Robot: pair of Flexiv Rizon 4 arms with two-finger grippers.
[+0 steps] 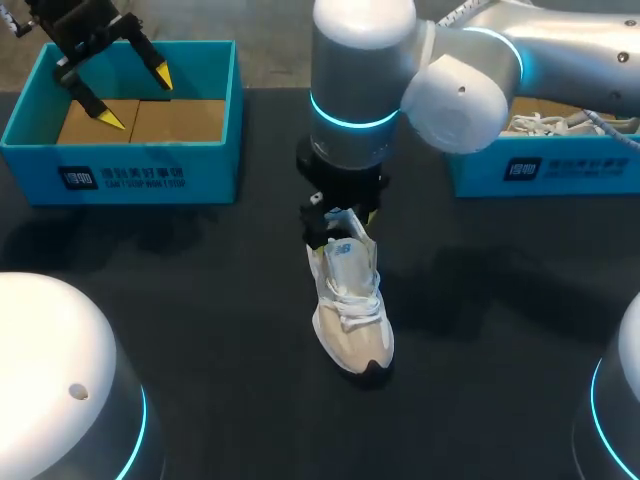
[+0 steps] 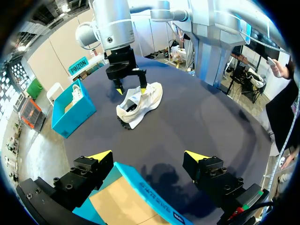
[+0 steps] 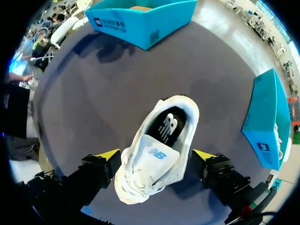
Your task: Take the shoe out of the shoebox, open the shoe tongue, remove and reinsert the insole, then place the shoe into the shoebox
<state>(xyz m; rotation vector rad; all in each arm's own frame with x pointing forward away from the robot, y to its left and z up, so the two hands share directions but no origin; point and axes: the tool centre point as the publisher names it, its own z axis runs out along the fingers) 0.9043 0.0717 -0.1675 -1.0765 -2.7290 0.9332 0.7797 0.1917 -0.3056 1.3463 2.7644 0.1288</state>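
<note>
Hanging straight down over the middle of the bench (image 1: 200, 300), the right arm's tool (image 3: 157, 154) stands wide, its fingers astride the heel end of a white shoe (image 1: 350, 310) standing on its sole. The left tool (image 1: 136, 98), wide and empty, hovers above the open blue shoebox (image 1: 120, 165).

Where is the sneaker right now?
Head view: the white sneaker stands on the table between the left shoebox and the right shoebox, directly under the right gripper, open around its heel.
</note>
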